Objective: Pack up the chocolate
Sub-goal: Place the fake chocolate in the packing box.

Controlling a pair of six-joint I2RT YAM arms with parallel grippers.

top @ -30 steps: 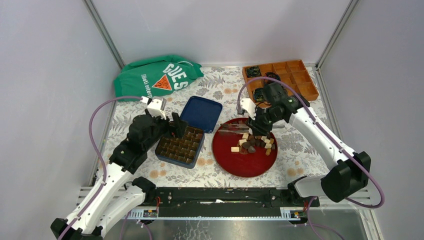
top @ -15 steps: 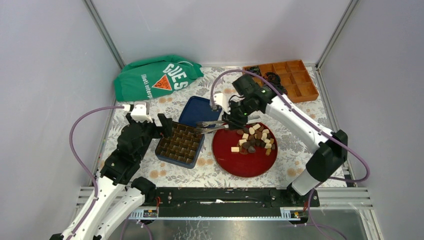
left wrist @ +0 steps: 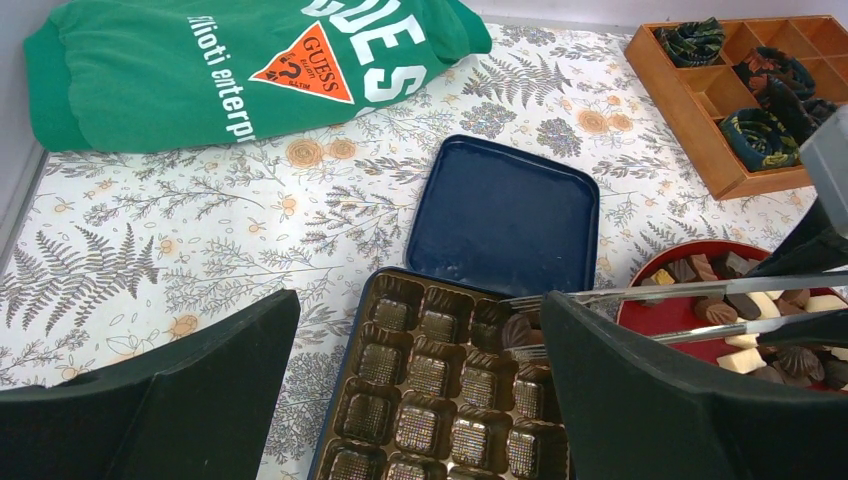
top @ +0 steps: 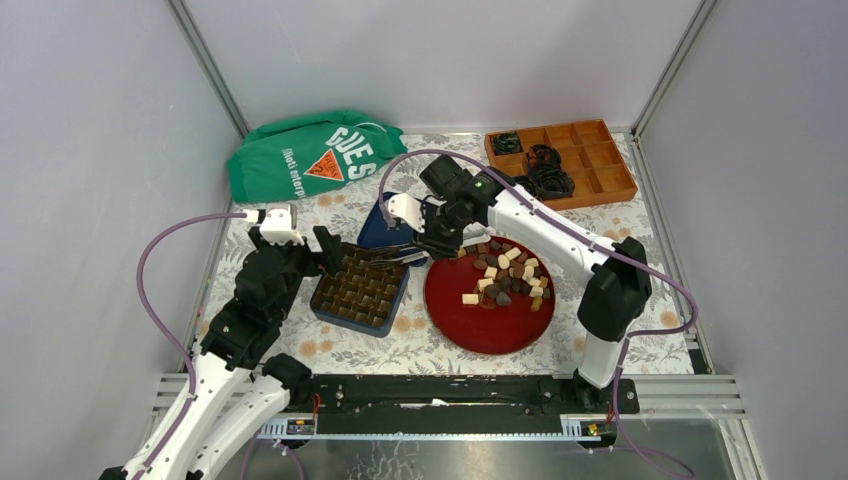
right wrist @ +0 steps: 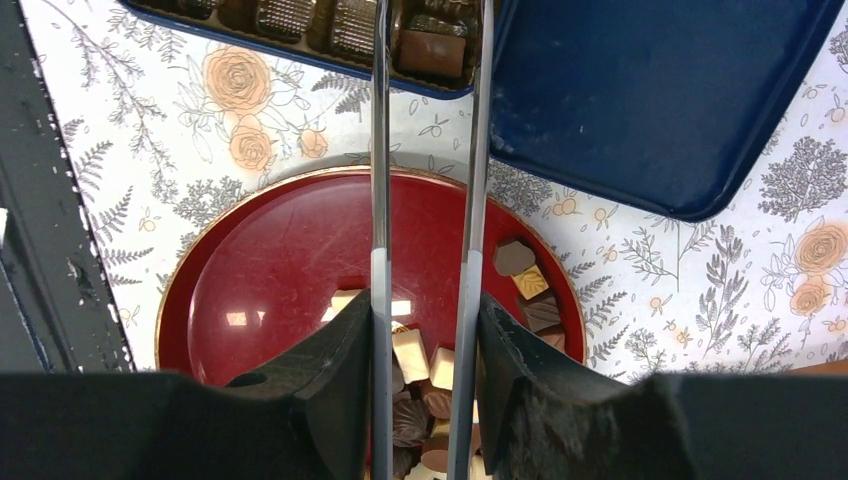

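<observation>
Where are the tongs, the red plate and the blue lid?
tongs (left wrist: 650,292): left wrist view, on the upper metal arm.
red plate (top: 478,325): top external view, on its bare near part.
blue lid (left wrist: 505,215): left wrist view, on its flat middle.

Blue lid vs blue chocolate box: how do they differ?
The blue lid lies bare and empty; the blue box holds a brown compartment insert with a brown chocolate at one corner. The lid lies farther back; the box sits in front, beside the red plate. The tongs end over the box, not the lid. Both are dark blue rounded squares.
</observation>
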